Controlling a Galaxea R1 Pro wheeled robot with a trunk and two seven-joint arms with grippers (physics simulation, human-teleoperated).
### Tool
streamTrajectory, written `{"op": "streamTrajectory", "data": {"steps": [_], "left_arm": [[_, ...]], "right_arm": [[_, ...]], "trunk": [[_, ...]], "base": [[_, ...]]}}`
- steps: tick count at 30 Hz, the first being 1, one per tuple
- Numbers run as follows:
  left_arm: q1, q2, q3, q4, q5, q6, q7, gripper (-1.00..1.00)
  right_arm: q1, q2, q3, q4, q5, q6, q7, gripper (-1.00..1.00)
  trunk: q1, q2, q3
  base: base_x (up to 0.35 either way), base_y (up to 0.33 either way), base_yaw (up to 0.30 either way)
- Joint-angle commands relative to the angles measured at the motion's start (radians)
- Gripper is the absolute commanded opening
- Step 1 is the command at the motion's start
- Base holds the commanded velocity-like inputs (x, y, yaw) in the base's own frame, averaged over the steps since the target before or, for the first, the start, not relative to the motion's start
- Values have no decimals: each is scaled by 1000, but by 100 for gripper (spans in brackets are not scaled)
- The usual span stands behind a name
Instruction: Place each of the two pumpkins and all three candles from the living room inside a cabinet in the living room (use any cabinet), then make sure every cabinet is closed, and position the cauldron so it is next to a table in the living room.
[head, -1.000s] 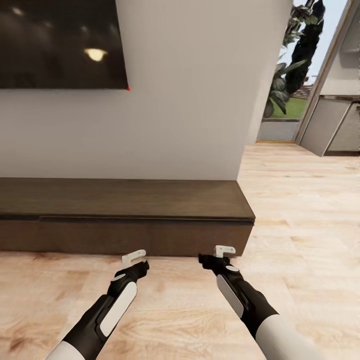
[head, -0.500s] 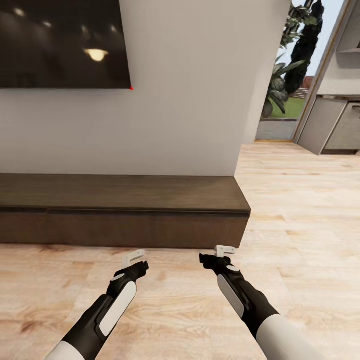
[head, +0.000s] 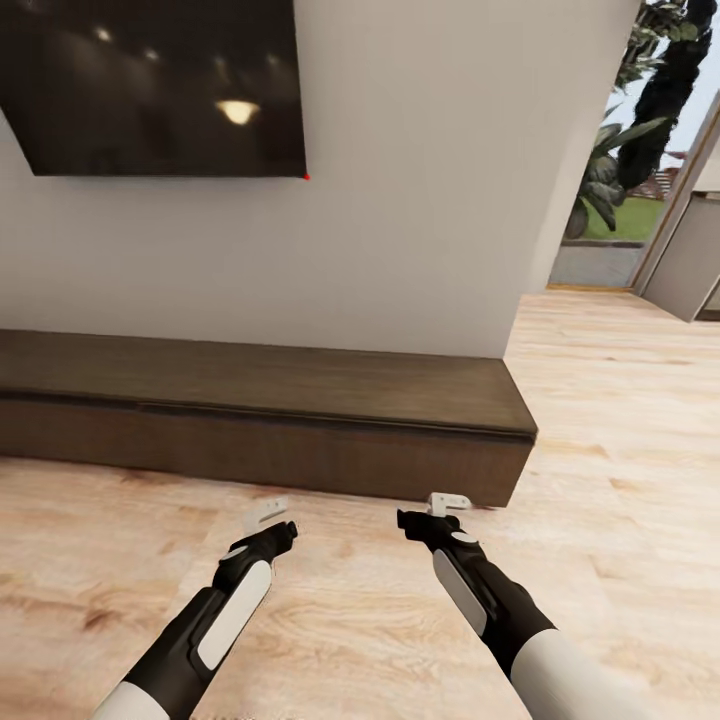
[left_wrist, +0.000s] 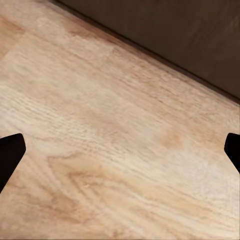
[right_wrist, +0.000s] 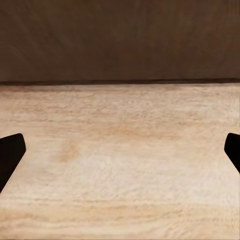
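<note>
The floor (head: 620, 420) is light wood with wavy brown lines in it. A long, low, dark brown cabinet (head: 300, 425) sits on the floor, pushed up against the white wall (head: 420, 200). Its drawers are shut. Its flat top is bare. The floor runs on past the cabinet's end.

Cabinet (head: 270, 420) on the floor (head: 620, 420) against the wall (head: 420, 200). Screen (head: 150, 85) above it, left. Both arms before it.

Matt dark-brown wood grain covers the cabinet (head: 300, 420), pale grained planks the floor (head: 620, 400), a glossy black screen (head: 150, 85) above.
</note>
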Motion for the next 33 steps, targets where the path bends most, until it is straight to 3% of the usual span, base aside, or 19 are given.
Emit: {"op": "streamTrajectory", "data": {"steps": [1, 5, 7, 11, 16, 23, 27, 33], "left_arm": [[-1, 0, 10, -1, 9, 4, 9, 100], [4, 10, 70, 3, 14, 13, 8, 100], [7, 48, 135, 19, 19, 35, 6, 100], [11, 100, 212, 46, 35, 89, 3, 100], [54, 115, 271, 80, 55, 104, 0, 100], [87, 106, 293, 228, 62, 90, -49, 100], [90, 106, 294, 274, 63, 63, -88, 100], [91, 103, 294, 339, 62, 53, -100, 100]], "right_arm": [[-1, -1, 4, -2, -9, 4, -8, 100], [-1, -3, 2, -4, -8, 7, -8, 100], [-1, -3, 2, -4, -7, 13, -8, 100], [-1, -2, 3, -5, 0, 43, -9, 100], [3, -5, 7, 7, -2, 58, -8, 100], [13, -2, 10, 52, 0, 60, -3, 100], [14, -2, 11, 118, 3, 57, 1, 100], [15, -1, 11, 165, 3, 58, 3, 100]], "trunk": [[0, 0, -1], [-2, 0, 11], [-2, 1, 18], [-4, 2, 34], [-7, 3, 52], [-10, 4, 72], [-11, 5, 83], [-14, 7, 98]], "base": [[0, 0, 270], [0, 0, 271], [0, 0, 271], [0, 0, 271], [0, 0, 263], [0, 0, 223], [0, 0, 199], [0, 0, 166]]}}
